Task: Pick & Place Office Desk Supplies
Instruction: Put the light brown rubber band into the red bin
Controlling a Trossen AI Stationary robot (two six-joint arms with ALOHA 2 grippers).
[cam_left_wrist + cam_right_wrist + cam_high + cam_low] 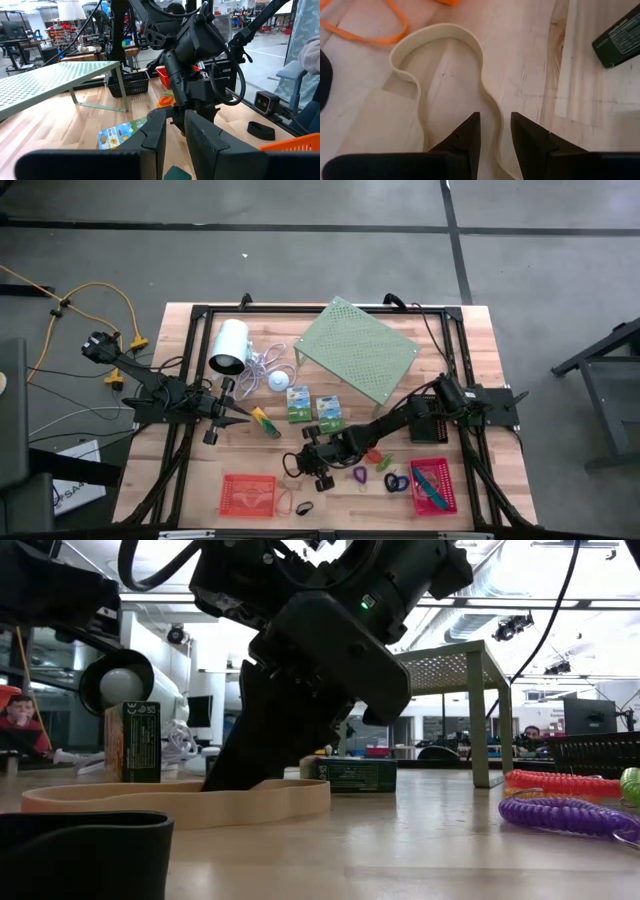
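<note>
A tan rubber-band loop (437, 32) lies flat on the wooden table near its front edge (180, 802). My right gripper (495, 125) slants down over it, open, with one finger on each side of the loop's far strand; I see no touch. In the high view this gripper (300, 463) is left of the clips. My left gripper (245, 420) waits level at the table's left, slightly open and with nothing between its fingers (174, 125). Just in front of it stands a yellow-green box (266, 423).
Two green-white boxes (298, 402) (328, 413) stand behind the right gripper. A red basket (248, 492), an orange band (285, 500) and a dark band (304, 507) lie at the front. The pink basket (433, 486), black basket (428, 420) and colourful clips (362, 475) are on the right; the shelf (355, 350) and white cylinder (230, 345) are far.
</note>
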